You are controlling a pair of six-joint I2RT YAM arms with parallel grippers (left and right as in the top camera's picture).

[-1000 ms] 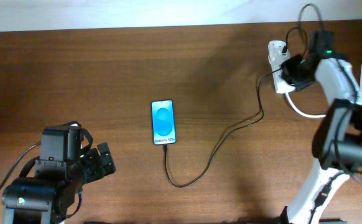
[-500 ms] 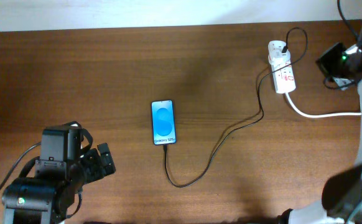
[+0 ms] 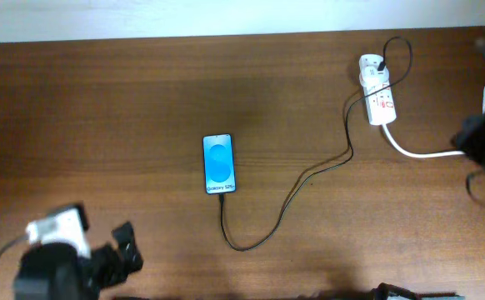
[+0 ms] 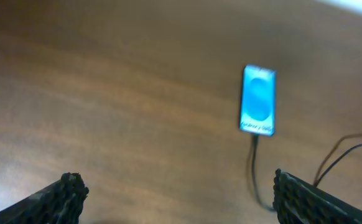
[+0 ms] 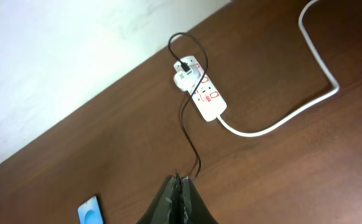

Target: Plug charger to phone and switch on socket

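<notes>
1. Left gripper: sits well to the lower left of the phone, over bare table. The jaws stand wide apart and hold nothing.
2. Phone: lies flat near the middle of the table with its blue screen lit. Nothing is touching it except the charger.
3. Charger: the thin black cable meets the phone's lower edge, loops below it, then runs off to the upper right. The plug tip appears seated, but the joint is too small to confirm.
4. Socket: lies well to the upper right of the phone. A black plug is in its far end and a thick white cord leaves its near end. The position of the red-marked switches cannot be read.
5. Right gripper: sits far right of the phone, clear of the socket. The jaws are pressed together and empty.
6. Judgement: the plugging step looks complete, so the switching step is the one in question. If the socket is not yet on, the next move calls for bringing the right gripper's closed tip down squarely on the correct switch. It must avoid snagging the looped cable beside it.
</notes>
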